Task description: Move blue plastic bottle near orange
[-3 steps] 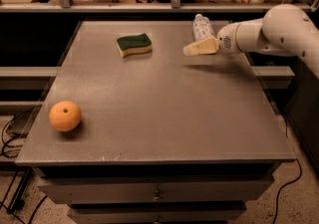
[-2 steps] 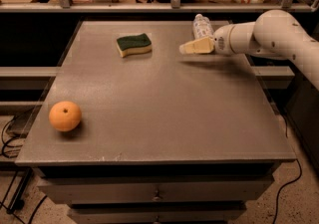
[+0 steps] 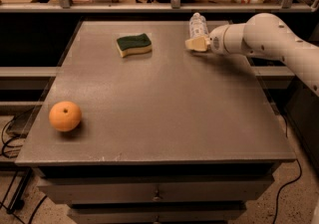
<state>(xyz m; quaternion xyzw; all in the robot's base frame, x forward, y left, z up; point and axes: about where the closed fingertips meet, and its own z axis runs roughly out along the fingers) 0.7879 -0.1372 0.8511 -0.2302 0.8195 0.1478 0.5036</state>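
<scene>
At far right: gripper (image 3: 193, 44) by blue plastic bottle (image 3: 198, 23) lying on its side
Grasp: cannot tell
Risk: off-centre nudge rolls bottle

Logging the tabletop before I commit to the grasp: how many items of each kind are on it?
bottle: 1
orange: 1
sponge: 1
total: 3
The gripper is at the far right, close by the bottle.

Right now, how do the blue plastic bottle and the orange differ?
The blue plastic bottle is at the table's far right; the orange is near its front left. The bottle is pale and elongated; the orange round and bright. The gripper is beside the bottle, far from the orange. Both rest on the table.
</scene>
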